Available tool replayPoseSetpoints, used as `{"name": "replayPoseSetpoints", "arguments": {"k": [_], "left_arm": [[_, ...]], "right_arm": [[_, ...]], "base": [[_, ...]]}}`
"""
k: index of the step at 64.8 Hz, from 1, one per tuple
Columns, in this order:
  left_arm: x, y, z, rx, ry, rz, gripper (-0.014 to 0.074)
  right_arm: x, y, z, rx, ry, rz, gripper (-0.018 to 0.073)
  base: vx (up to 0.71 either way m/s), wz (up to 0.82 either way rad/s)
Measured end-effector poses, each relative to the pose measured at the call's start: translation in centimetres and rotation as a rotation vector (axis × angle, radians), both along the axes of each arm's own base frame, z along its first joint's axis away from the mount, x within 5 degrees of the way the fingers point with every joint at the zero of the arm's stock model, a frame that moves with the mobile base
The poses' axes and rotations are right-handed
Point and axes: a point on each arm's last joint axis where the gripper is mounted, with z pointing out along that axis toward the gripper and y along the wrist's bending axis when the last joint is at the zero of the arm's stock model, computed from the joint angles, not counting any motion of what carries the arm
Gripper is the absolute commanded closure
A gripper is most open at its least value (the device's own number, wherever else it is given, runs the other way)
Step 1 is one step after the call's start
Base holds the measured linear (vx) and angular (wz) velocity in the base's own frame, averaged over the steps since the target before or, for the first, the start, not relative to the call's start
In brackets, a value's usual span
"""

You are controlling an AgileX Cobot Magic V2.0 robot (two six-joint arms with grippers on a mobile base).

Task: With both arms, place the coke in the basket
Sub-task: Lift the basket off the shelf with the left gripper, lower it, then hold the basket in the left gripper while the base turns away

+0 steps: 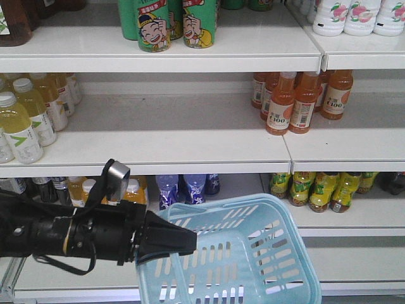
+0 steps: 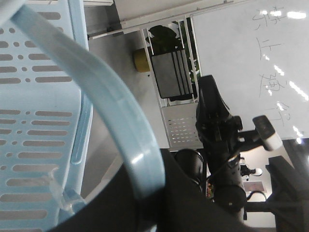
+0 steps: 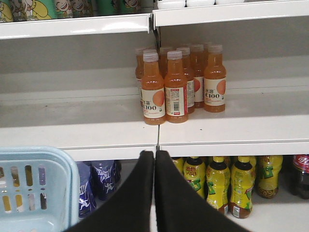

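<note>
The light blue basket (image 1: 278,212) hangs tilted in front of the lower shelves. My left gripper (image 1: 188,242) is shut on its handle at the near left side. In the left wrist view the curved blue handle (image 2: 120,116) runs down between the black jaws of the left gripper (image 2: 150,195), with the slotted wall of the basket (image 2: 29,121) to the left. My right gripper (image 3: 155,154) is shut with nothing in it, facing the shelf edge, and the basket (image 3: 34,157) shows at its lower left. The coke is at the far right of the lower shelf in the right wrist view.
Orange drink bottles (image 3: 166,87) stand on the middle shelf. Yellow bottles (image 3: 217,186) and blue bottles (image 3: 96,186) fill the lower shelf. A dark bottle with a red label (image 3: 301,174) sits at the far right. Green cans (image 1: 171,24) line the top shelf, pale yellow bottles (image 1: 25,117) the left.
</note>
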Motion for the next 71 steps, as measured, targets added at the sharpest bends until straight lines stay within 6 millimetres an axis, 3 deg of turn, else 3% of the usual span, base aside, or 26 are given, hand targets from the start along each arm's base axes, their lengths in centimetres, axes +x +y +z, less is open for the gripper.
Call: {"name": "replayPoseSetpoints", "arguments": {"k": [13, 21, 71], "left_arm": [[-2.8, 0.9, 1.3, 0.028, -0.072, -0.053, 0.0604], [-3.6, 1.1, 1.8, 0.043, -0.111, -0.079, 0.0604], [-4.1, 1.2, 2.0, 0.055, -0.133, -0.106, 0.0604]], "right_arm": [[0.0, 0.0, 0.0, 0.0, 0.0, 0.0, 0.0564], [0.0, 0.0, 0.0, 0.0, 0.0, 0.0, 0.0564], [0.0, 0.0, 0.0, 0.0, 0.0, 0.0, 0.0564]], "base": [[0.0, 0.0], [0.0, 0.0], [0.0, 0.0]]}}
